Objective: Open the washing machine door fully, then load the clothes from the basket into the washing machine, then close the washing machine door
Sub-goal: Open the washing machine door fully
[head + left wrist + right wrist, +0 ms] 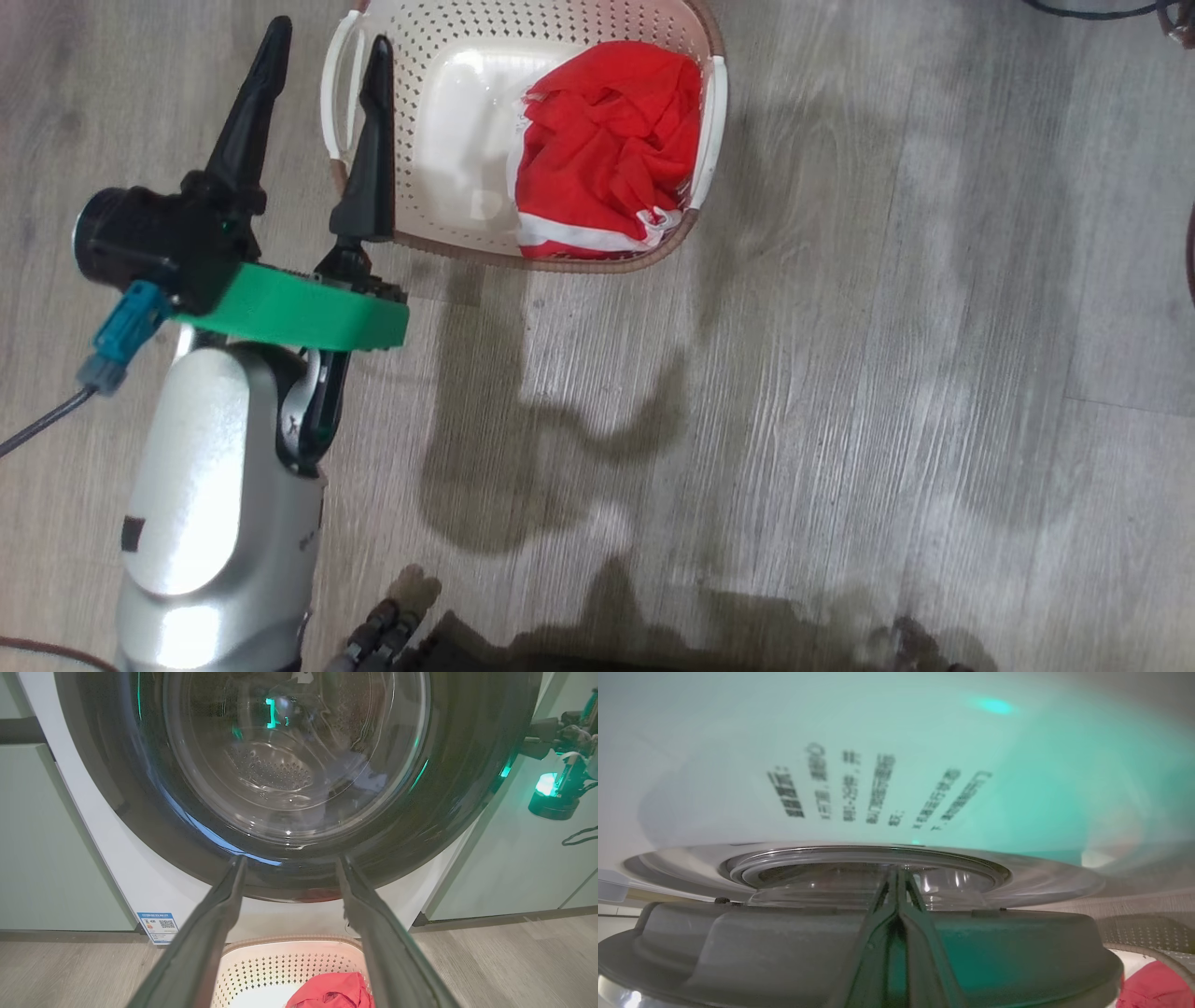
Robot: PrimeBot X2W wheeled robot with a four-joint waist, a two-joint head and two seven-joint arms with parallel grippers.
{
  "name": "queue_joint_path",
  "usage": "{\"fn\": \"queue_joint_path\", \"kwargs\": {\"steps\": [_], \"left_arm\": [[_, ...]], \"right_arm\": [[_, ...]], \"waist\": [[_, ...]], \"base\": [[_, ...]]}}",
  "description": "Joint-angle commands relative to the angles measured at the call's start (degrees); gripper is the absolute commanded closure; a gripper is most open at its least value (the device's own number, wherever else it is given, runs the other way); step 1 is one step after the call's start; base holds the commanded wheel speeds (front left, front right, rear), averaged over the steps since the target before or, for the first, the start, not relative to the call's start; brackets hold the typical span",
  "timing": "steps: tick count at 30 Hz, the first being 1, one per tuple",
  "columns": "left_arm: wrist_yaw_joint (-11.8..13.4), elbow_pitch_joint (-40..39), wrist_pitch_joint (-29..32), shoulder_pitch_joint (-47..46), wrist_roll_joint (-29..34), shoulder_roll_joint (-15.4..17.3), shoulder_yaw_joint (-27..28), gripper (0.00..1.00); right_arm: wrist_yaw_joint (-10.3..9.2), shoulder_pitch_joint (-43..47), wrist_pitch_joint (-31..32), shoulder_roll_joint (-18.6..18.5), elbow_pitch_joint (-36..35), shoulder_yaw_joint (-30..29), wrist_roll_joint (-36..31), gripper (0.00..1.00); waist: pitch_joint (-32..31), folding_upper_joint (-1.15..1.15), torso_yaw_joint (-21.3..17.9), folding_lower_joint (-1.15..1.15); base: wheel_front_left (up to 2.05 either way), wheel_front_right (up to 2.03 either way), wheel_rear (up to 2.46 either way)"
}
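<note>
Two sets of jaws, two states. Left jaws are spread wide with nothing in them. Their fingers (247, 112) sit over the floor (840, 373) at the left handle of the basket (429, 56), and the inner finger overlaps the basket's left rim when seen from above. Can't tell if it touches. The basket sits flat on the floor. The clothes (607, 149), a red bundle with white trim, are bunched in the basket's right half, and the left half is bare plastic. The washing machine (140, 877) stands just behind the basket, with a blue sticker (159, 926) low on its front, up and left of the basket. Pale green cabinets (42, 835) stand on both sides of it. The washing machine door (467, 788) is directly above the basket's far rim, black ring and glass bowl facing out. Right jaws are pressed fully together with nothing between them. Their fingers (896, 933) lie against the door's grey inner ring, above the basket and to its right. The door looks ajar there, but I can't tell how far.
</note>
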Motion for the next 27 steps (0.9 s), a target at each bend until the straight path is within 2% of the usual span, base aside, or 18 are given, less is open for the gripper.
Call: {"fn": "queue_joint_path", "kwargs": {"steps": [1, 11, 27], "left_arm": [[-0.29, -1.53, -0.53, -0.77, 0.59, 1.01, 1.74, 0.0], [-0.37, -0.73, -0.53, -0.26, 1.13, 0.85, 2.0, 0.0], [-0.46, 1.5, -0.54, 3.47, 1.89, 0.74, 1.96, 0.0]], "right_arm": [[0.01, -0.74, 1.44, 1.86, -1.9, 0.82, -0.1, 1.0], [0.01, 4.16, 7.05, 1.48, -4.76, 1.21, 1.0, 1.0], [0.01, 18.4, 16.18, 3.08, -14.73, 2.15, 4.2, 1.0]], "waist": [[-0.17, 0.0, -0.24, 0.0], [-2.37, 0.0, -1.29, 0.0], [-9.5, 0.0, -1.61, 0.0]], "base": [[0.0, 0.0, 0.0], [0.0, 0.0, 0.0], [0.0, 0.0, 0.0]]}}
